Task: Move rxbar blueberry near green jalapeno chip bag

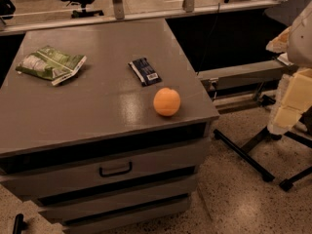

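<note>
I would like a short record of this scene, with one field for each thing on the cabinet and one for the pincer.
surface: grey cabinet with drawers
bar: dark blue, lying flat near the middle of the top
bag: green and white, at the left of the top, well apart from the bar
orange: near the right front edge, close to the bar, not touching it
pincer: at the right edge of the view, beside the cabinet, touching none of the three
task: bar not yet near the bag
</note>
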Robot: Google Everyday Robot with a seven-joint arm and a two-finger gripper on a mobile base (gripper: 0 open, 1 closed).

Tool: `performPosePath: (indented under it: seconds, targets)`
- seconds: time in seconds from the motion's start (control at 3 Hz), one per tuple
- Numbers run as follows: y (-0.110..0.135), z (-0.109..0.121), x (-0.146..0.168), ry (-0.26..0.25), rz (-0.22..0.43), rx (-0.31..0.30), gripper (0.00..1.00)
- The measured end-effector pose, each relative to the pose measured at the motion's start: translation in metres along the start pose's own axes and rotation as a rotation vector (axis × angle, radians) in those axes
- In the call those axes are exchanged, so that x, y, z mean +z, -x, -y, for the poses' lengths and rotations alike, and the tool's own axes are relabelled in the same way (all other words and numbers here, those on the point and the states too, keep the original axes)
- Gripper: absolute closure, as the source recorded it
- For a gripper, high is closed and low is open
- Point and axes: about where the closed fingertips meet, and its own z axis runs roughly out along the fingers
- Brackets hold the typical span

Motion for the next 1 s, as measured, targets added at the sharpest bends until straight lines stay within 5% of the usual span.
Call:
performPosePath:
  seconds: [0.67,1.0]
  targets:
    - [0.016,0.012,0.010,-0.003,0.042,-0.012,0.00]
    - [0.063,0.045,0.038,-0.026,0.143,-0.003,0.00]
